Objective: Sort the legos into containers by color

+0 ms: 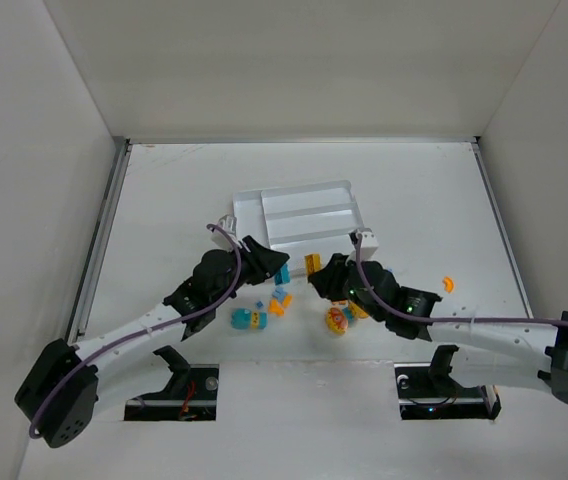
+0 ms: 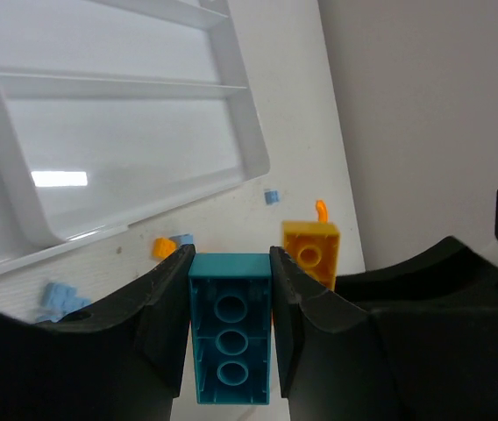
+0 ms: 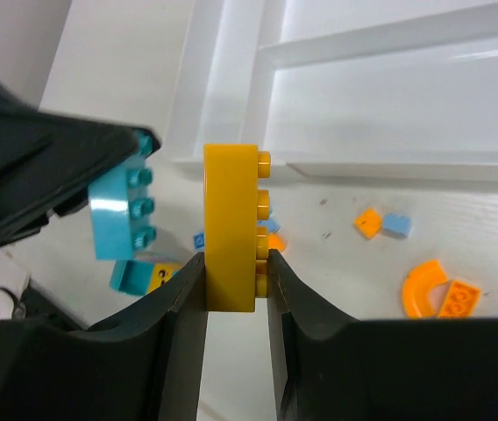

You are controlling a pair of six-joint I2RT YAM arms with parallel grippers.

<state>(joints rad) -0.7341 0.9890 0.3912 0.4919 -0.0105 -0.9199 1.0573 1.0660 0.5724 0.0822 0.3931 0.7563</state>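
**Bricks to Be Dropped by Colour**

The teal brick is clamped in the left jaws, the yellow brick in the right jaws, both just short of the tray. Each should be released low over a separate compartment.

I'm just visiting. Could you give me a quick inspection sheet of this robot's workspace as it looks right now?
Surface: white table.
Job's things: white tray, sections in view hold no bricks; loose bricks lie scattered on the table near it.
Clutter: nothing seen.
Grippers: left gripper shut on teal brick; right gripper shut on yellow brick.
Cables: purple cable runs along each arm.
Surroundings: plain white walls on three sides.
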